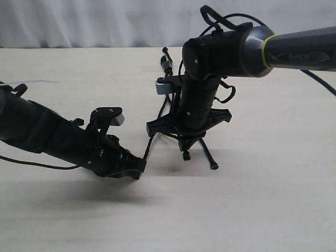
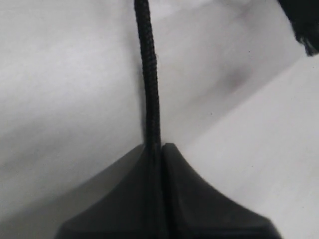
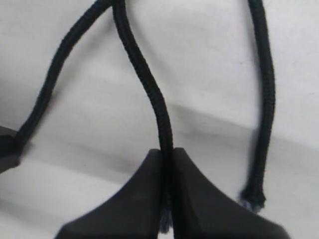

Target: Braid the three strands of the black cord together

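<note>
Early, seemingly: pinching left strand (image 2: 148, 74) in left claw (image 2: 155, 150), middle strand (image 3: 146, 79) in right claw (image 3: 167, 153); right strand (image 3: 265, 99) loose. No crossings visible; braiding mostly ahead.

Left arm (image 1: 47, 134) reaches in low from the left; left end effector (image 1: 140, 167) has jaws pressed together on one strand (image 2: 149, 74); right arm (image 1: 294, 50) comes in high from the right, wrist (image 1: 199, 100) bent straight down; right end effector (image 1: 185, 149) points downward, clamped on a second strand (image 3: 144, 84).
</note>
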